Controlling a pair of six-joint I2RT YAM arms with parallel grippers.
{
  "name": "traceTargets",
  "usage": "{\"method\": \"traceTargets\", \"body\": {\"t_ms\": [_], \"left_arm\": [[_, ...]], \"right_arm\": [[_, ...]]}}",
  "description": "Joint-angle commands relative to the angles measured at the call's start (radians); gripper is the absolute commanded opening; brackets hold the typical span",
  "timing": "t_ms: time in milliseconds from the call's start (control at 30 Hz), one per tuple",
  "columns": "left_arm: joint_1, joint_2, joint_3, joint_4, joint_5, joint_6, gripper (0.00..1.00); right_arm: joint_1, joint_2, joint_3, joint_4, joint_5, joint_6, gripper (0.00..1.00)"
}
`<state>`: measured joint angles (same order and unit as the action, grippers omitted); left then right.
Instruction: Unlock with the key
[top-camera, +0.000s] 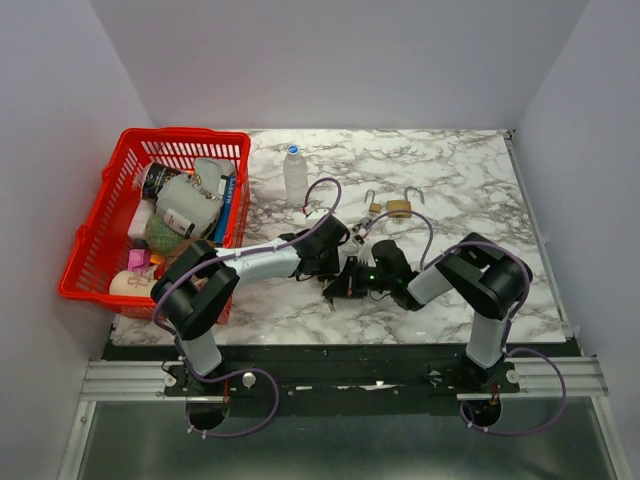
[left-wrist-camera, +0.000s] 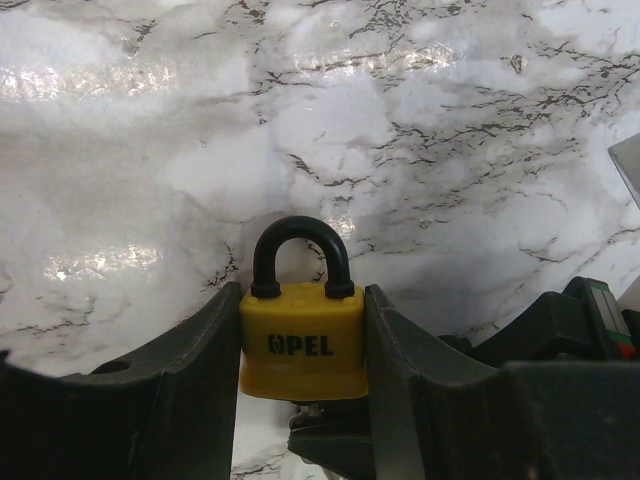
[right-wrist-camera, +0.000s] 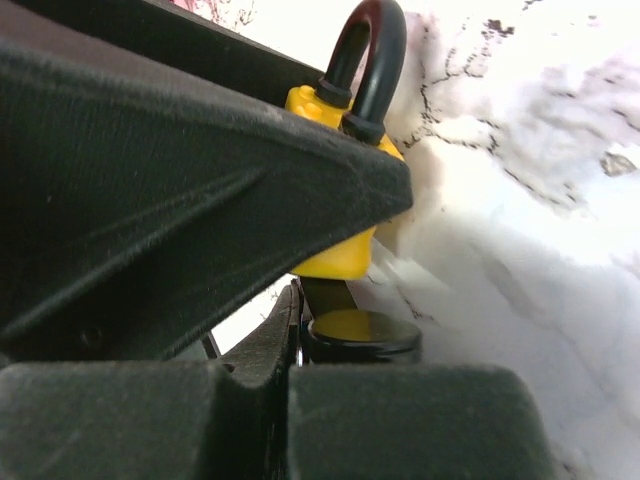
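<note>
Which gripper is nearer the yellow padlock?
Left. The left gripper clamps the yellow padlock by its sides; the right gripper sits just below its base, shut on a key.

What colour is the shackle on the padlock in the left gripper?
The shackle is black; the left wrist view shows it best.

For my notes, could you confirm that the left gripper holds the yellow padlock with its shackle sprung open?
Not quite: the left gripper holds the yellow padlock, but its shackle is closed, both legs seated, as the left wrist view shows.
</note>
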<state>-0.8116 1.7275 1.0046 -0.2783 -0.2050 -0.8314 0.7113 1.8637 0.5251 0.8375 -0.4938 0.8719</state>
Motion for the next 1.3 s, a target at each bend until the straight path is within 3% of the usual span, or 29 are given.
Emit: {"method": "traceTargets", "body": {"t_ms": [0,300,500,600,867,1067,1167,1200,1267], "left_arm": [[-0.020,-0.014,-0.009,-0.016,0.003,-0.008,0.00],[-0.021,-0.034,-0.003,-0.028,-0.034,0.000,0.00],[-0.021,-0.068,-0.006,-0.039,-0.071,0.035,0.00],[-0.020,-0.053,0.031,-0.084,-0.096,0.067,0.05],[0.000,0.001,0.068,-0.148,-0.155,0.009,0.14],[0.000,0.069,0.118,-0.191,-0.166,-0.012,0.30],[0.002,0.081,0.146,-0.200,-0.163,-0.006,0.47],[0.002,0.081,0.153,-0.202,-0.162,0.000,0.60],[0.000,0.081,0.179,-0.209,-0.165,0.018,0.72]], "right_arm": [[-0.009,0.051,0.021,-0.100,0.038,-0.016,0.01],[-0.029,0.058,0.003,-0.098,0.032,0.016,0.01],[-0.027,-0.066,-0.086,-0.014,0.054,-0.022,0.01],[-0.027,-0.110,-0.129,0.015,0.037,-0.036,0.01],[-0.027,-0.323,-0.188,-0.173,0.153,-0.102,0.01],[-0.027,-0.487,-0.220,-0.332,0.222,-0.168,0.01],[-0.027,-0.607,-0.240,-0.411,0.228,-0.194,0.01],[-0.027,-0.680,-0.244,-0.435,0.230,-0.195,0.01],[-0.027,-0.756,-0.246,-0.512,0.230,-0.198,0.01]]}}
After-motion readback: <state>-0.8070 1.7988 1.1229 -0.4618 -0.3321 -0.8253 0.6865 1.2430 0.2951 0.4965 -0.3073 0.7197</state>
